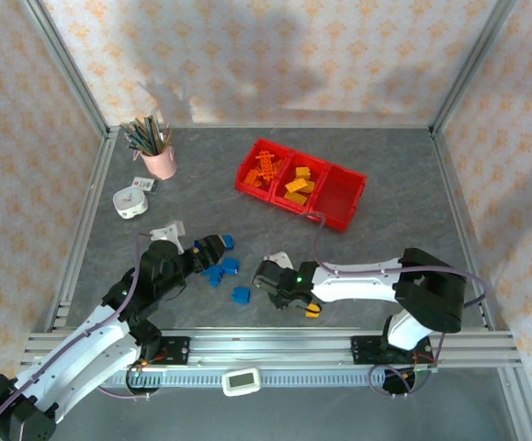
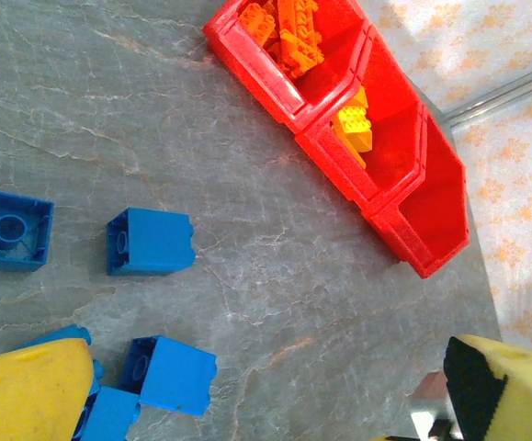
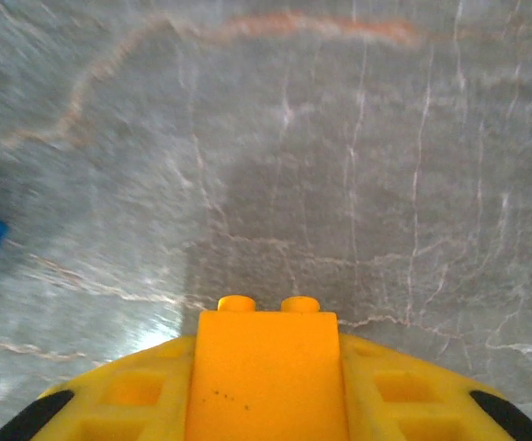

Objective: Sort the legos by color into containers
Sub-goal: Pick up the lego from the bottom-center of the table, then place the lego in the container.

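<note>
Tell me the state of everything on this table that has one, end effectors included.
Left end effector: open, empty.
Right end effector: shut on a yellow-orange brick.
Left bin: holds orange bricks.
Middle bin: holds yellow-orange bricks.
Right bin: empty.
Blue bricks: loose on the table, unsorted.
Pencil cup: upright, holding pencils.
</note>
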Tool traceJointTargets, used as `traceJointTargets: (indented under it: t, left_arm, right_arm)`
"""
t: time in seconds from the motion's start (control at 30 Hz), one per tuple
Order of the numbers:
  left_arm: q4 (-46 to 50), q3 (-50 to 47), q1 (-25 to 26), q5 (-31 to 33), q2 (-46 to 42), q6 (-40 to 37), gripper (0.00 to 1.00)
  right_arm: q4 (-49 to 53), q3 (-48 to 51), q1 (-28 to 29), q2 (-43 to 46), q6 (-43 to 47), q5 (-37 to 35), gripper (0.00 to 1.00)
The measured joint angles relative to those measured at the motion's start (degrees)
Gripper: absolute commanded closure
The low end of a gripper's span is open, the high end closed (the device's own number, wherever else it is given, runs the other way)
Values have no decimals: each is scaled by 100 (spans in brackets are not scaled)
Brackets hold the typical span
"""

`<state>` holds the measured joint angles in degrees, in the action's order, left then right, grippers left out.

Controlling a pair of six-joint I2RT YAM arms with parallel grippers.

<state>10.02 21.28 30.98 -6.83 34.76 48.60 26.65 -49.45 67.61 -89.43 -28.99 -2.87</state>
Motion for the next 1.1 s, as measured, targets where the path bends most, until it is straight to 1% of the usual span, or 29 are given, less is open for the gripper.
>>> traceJointTargets:
  t: [0.13, 0.3, 0.4, 0.5, 0.6, 0.83, 0.87, 1.0, 1.03, 1.1]
  left_arm:
    - [-46, 44, 0, -4, 247, -13, 1]
    - [-197, 273, 0, -31, 673, -70, 1]
    - [-380, 472, 0, -57, 938, -129, 1]
    - [-610, 623, 0, -109, 1189, -199, 1]
    - [-817, 787, 0, -195, 1515, -243, 1]
    - [-1292, 1029, -2, -380, 2151, -350, 1]
    - [-1327, 1040, -2, -398, 2199, -365, 1]
    - [-1427, 1095, -39, -479, 2330, -391, 1]
    - [-1443, 1113, -39, -481, 2339, -411, 1]
    - [-1449, 1152, -39, -483, 2347, -413, 1]
  right_arm:
    - [70, -380, -374, 214, 166, -81, 65]
    - [70, -960, -1303, 260, 380, -289, 65]
    - [48, -1340, -1880, 114, 540, -442, 65]
    - [-70, -1759, -2374, -229, 721, -485, 65]
    - [-116, -2319, -2782, -774, 892, -509, 64]
    - [-160, -3657, -3477, -2079, 1174, -531, 64]
    - [-160, -3794, -3543, -2208, 1196, -531, 62]
    - [-52, -4312, -3766, -2656, 1320, -570, 46]
    - [-42, -4409, -3788, -2728, 1351, -575, 43]
    - [-4, -4522, -3792, -2789, 1423, -573, 43]
